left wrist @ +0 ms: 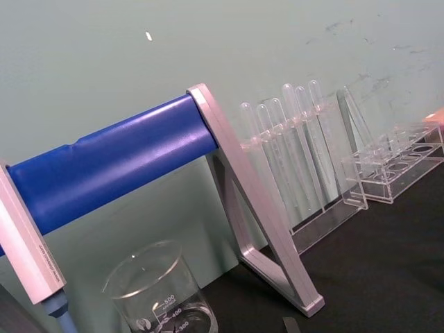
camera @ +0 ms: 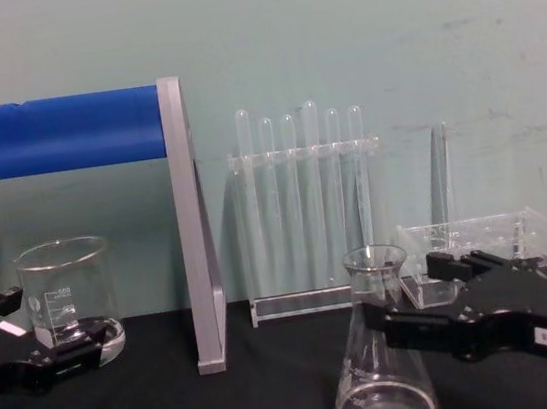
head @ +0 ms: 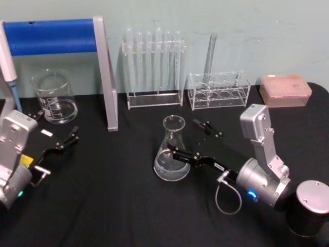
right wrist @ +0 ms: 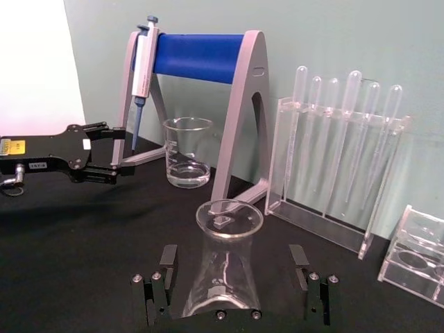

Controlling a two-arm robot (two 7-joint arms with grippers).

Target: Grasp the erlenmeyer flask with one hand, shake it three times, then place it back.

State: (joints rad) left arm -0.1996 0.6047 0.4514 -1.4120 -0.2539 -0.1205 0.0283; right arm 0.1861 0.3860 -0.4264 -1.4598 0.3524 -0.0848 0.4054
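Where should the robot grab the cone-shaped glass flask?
Probably the sloping wall below the narrow neck of the clear glass conical flask, level from the robot's right: it stands upright, widening downward. The right gripper flanks it, fingers open; the left gripper idles by the glass beaker.

The base of the flask (camera: 383,387) is cut off by the chest view's lower edge, and its side is partly covered by a finger (camera: 421,329) of the right gripper (camera: 400,292). The beaker (left wrist: 156,291) is cut off at the left wrist view's edge.
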